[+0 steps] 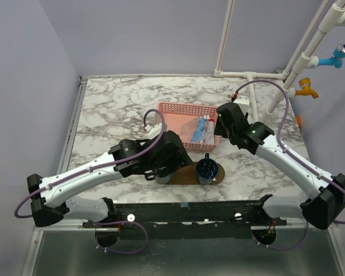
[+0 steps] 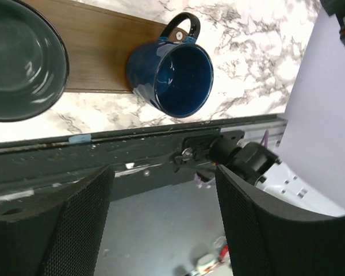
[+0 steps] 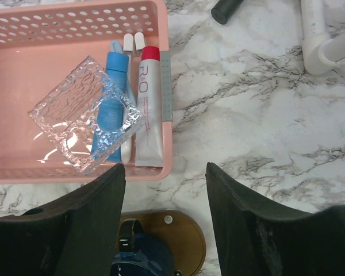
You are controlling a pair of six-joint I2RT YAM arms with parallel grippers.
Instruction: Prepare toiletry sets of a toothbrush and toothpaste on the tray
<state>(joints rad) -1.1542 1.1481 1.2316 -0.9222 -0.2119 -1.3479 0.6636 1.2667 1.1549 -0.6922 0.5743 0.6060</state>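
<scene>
While neither arm has hold of anything, both sets of jaws stand well apart. The left gripper [image 2: 164, 187] has its black mesh-faced fingers [image 2: 75, 224] spread wide with only air between them. Ahead of it the flat dark brown wooden tray [image 2: 98, 52] lies on the grey-veined white marble table [image 2: 247, 52]. A glossy dark blue mug [image 2: 172, 75] sits straight in front of the gap, and a dark green round cup [image 2: 17, 57] is off past the left finger.

The right gripper [image 3: 165, 190] is open too, nothing pinched. Just ahead of its left finger is the pink plastic mesh basket [image 3: 23, 23]. The long white toothpaste tube [image 3: 149, 109] lies inside by the basket's right-hand wall, red cap pointing away from the gripper. Tucked against its left side is the slender white toothbrush [image 3: 128, 41]. Two small white heads poke out there, the handles mostly hidden by a light blue tube [image 3: 112, 86]. A clear bumpy glass dish [image 3: 75, 115] rests over that tube. So paste and brush are in the basket, not on the tray, whose rounded end shows between the fingers.
</scene>
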